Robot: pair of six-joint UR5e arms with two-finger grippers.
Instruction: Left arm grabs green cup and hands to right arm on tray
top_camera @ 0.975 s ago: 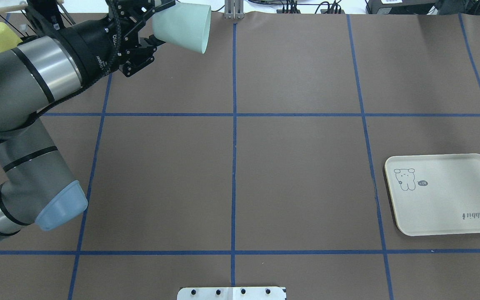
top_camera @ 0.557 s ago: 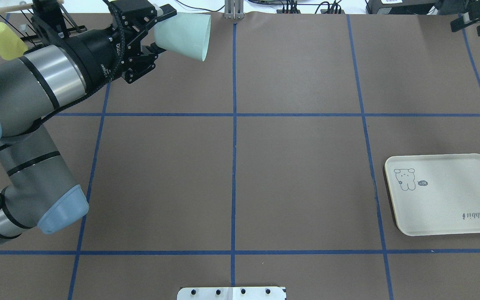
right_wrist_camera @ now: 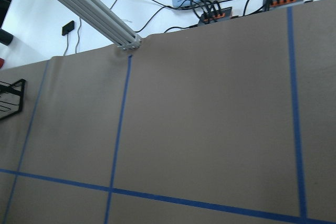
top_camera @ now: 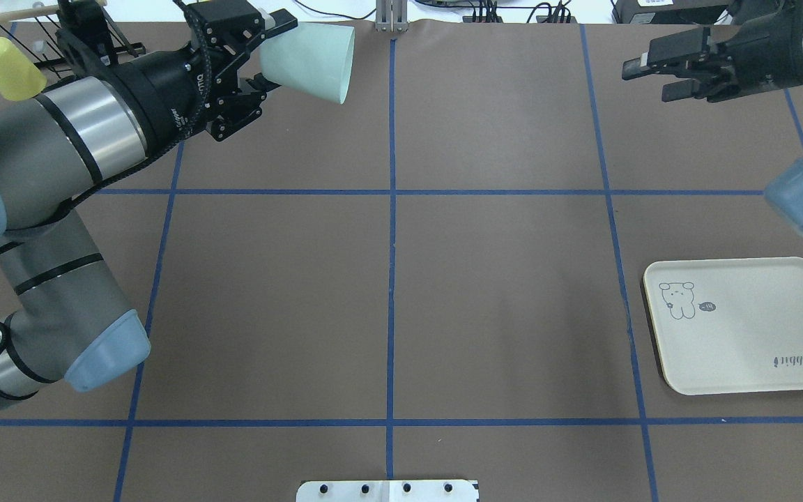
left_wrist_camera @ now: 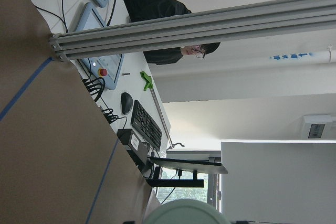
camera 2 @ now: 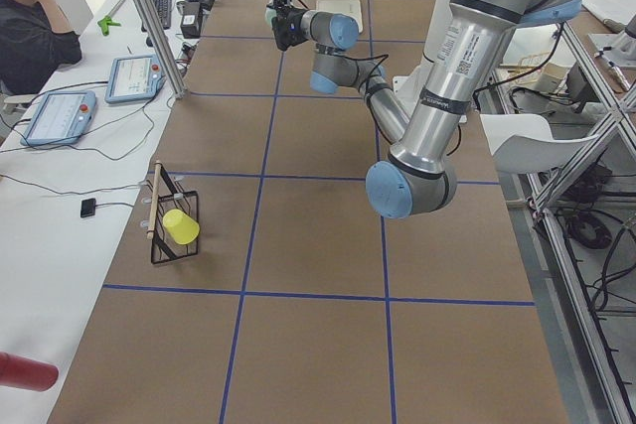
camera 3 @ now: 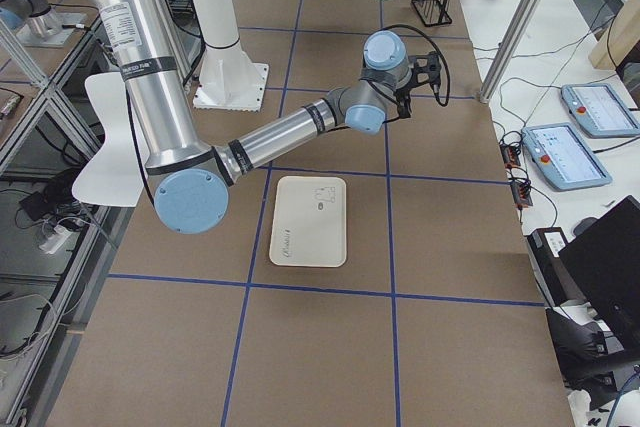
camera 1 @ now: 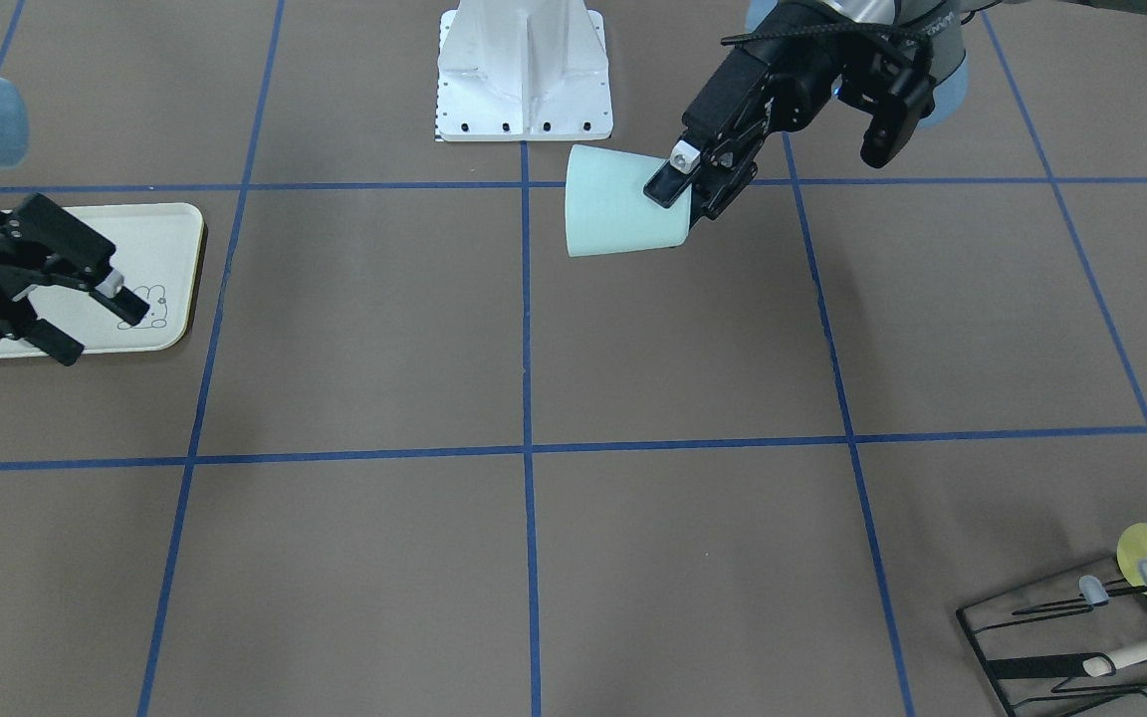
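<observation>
The green cup (top_camera: 311,59) hangs above the table (top_camera: 499,279) near its far edge, tipped sideways with its mouth toward the right gripper (top_camera: 652,77). The left gripper (top_camera: 272,52) is clamped on the cup's base end. A wide stretch of brown table separates the cup from the right gripper, whose 2 fingers stand apart. The tray (top_camera: 750,335), marked "Rabbit", lies at the table's right edge, well apart from both grippers.

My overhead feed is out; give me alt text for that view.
The left gripper holds the green cup sideways at upper left, mouth toward the open right gripper at upper right. The tray lies at lower right, apart from both.
</observation>
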